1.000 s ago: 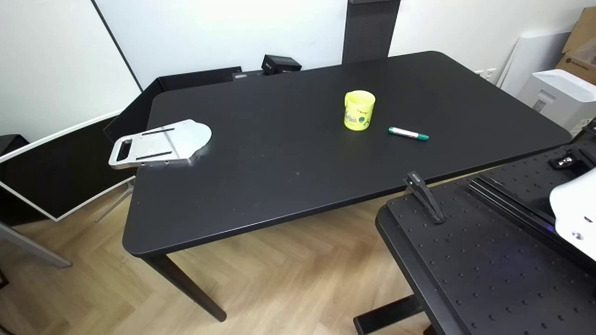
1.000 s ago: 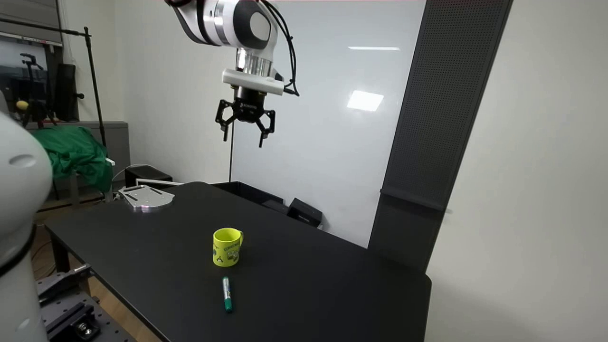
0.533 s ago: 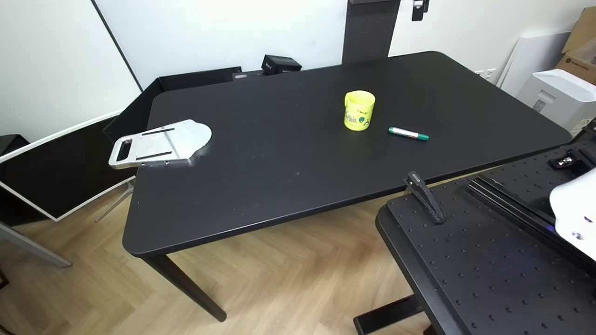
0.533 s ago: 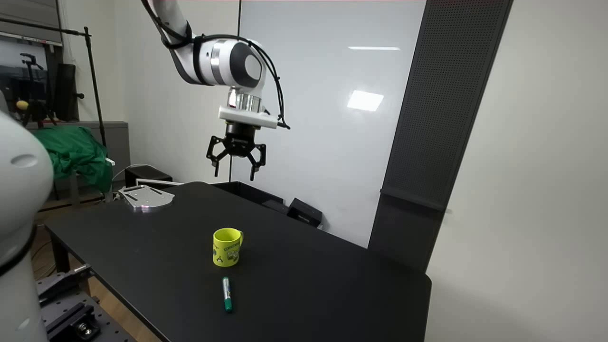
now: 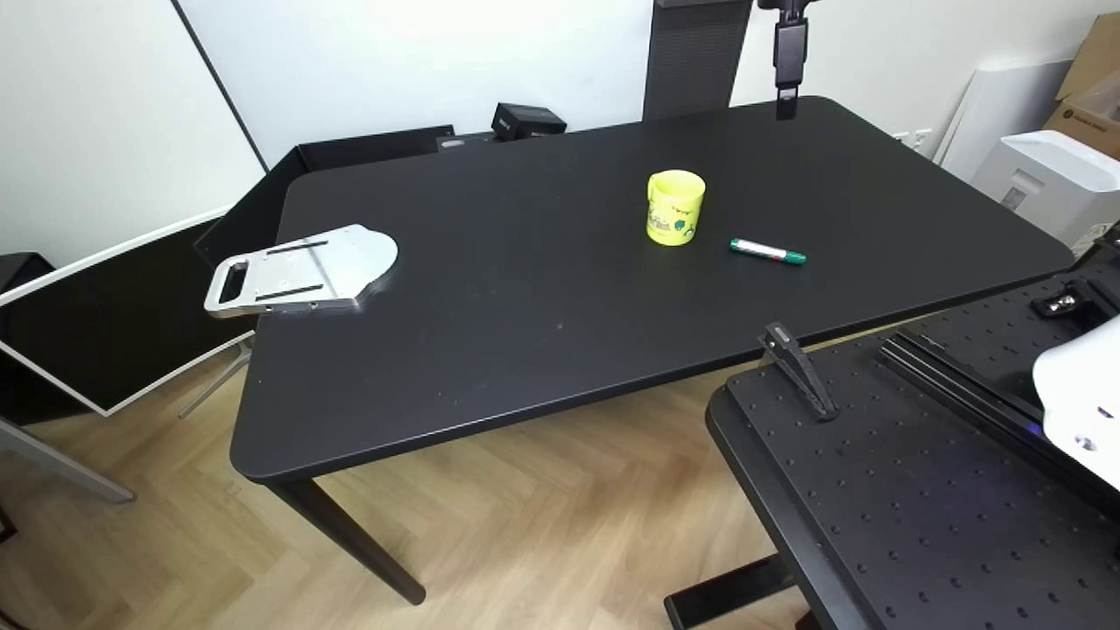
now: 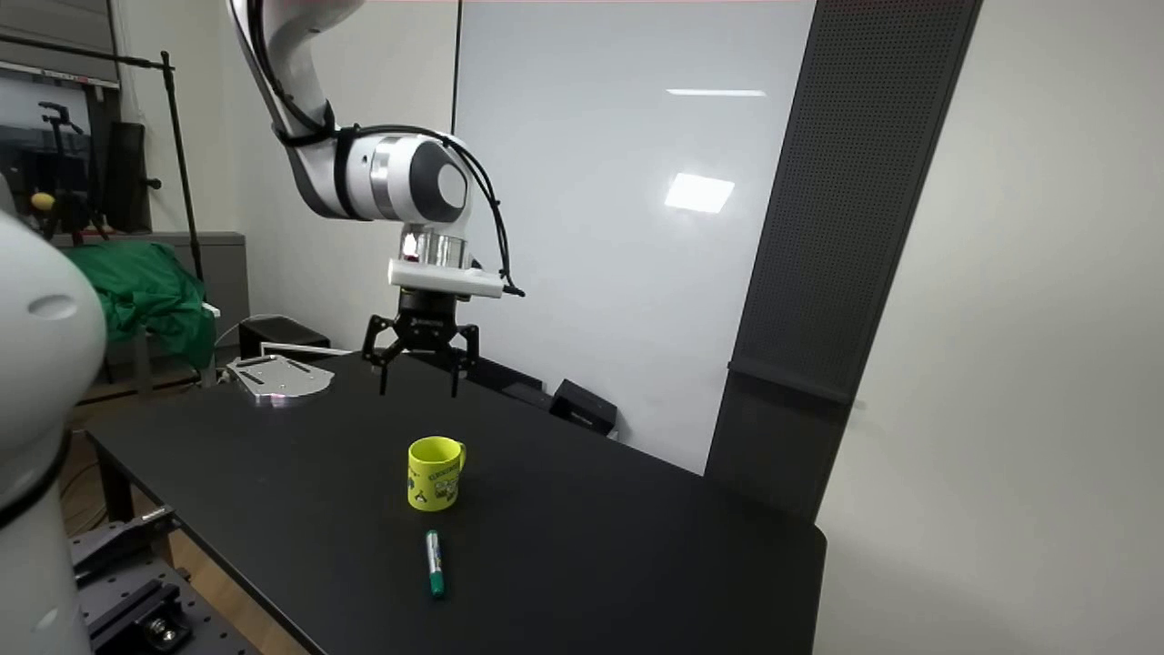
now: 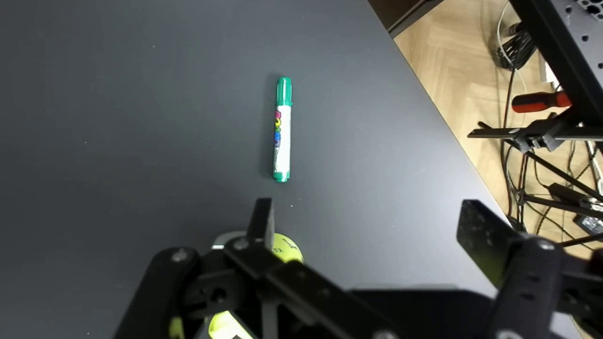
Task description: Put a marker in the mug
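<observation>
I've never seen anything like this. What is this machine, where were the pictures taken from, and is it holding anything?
This is a robot arm, white and jointed, ending in a black, two-pronged pincer. Two pictures were taken from different spots in the room; the third was taken from the arm itself, looking down past the pincer. On the black table a yellow mug stands upright, and a green-and-white marker lies near it, not touching. A flat silvery plate lies at one edge. The pincer hangs open above the table, holding nothing. The marker is meant for the mug; it isn't in there yet.
</observation>
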Controlling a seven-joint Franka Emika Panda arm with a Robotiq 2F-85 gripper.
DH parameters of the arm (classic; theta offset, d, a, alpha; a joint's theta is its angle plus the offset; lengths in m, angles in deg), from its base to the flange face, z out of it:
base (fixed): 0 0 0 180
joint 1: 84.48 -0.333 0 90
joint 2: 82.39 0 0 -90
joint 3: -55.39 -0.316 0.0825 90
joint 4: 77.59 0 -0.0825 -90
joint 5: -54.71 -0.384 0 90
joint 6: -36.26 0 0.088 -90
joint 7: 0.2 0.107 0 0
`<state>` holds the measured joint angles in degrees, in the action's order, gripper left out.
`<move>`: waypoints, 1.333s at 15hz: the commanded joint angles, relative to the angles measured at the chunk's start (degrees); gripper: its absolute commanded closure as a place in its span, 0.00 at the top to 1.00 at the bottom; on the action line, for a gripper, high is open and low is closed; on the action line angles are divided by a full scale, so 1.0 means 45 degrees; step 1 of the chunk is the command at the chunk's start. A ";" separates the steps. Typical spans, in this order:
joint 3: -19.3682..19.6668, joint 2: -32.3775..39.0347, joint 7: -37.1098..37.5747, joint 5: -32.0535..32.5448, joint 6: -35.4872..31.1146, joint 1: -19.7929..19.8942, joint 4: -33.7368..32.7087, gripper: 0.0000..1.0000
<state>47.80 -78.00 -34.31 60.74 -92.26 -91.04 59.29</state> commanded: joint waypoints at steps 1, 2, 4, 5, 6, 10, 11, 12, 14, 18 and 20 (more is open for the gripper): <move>0.0045 0.0124 -0.0185 0.0348 -0.2149 0.0128 0.1068 1.00; 0.0071 0.0229 -0.0196 0.0477 -0.2795 0.0169 0.1298 1.00; 0.0117 0.0560 -0.0247 0.0345 -0.4072 0.0319 0.1622 1.00; 0.0123 0.0722 -0.0298 0.0232 -0.4599 0.0409 0.1725 1.00; 0.0139 0.0909 -0.0375 0.0154 -0.5057 0.0519 0.1773 1.00; 0.0041 0.1085 -0.0379 0.0207 -0.5026 0.0740 0.1681 1.00; 0.0064 0.1193 -0.0446 0.0203 -0.5025 0.0852 0.1680 1.00; 0.0082 0.1265 -0.0491 0.0202 -0.5025 0.0930 0.1680 1.00; 0.0089 0.1296 -0.0532 0.0200 -0.5025 0.0978 0.1679 1.00; 0.0086 0.1296 -0.0544 0.0200 -0.5025 0.0975 0.1680 1.00; 0.0183 0.1678 -0.0336 0.0438 -0.5591 0.0950 0.1703 1.00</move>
<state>48.49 -72.14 -36.82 61.67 -115.05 -87.05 66.92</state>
